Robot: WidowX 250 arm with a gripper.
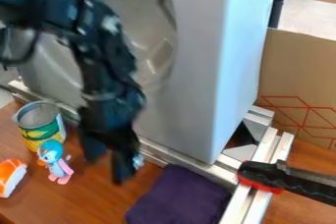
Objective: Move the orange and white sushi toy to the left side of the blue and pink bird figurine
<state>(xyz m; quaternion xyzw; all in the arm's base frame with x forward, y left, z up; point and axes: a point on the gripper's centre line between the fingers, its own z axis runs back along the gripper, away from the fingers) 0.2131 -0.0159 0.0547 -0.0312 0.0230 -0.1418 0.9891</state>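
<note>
Brown worktop lies under the gripper, whose fingers seem to stand wide apart, between the blue-haired toy figure and the purple cloth. Near the toy figure stands a can.

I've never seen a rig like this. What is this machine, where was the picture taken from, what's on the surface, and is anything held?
The black jointed machine is a robot arm, seen by a fixed camera looking down at a slant. Its two-fingered black pincer hangs open, apparently holding nothing. On the brown wooden surface are a blue-headed toy figure with pink legs, a yellow-green open can, an orange-and-white toy piece and a dark purple cloth.
</note>
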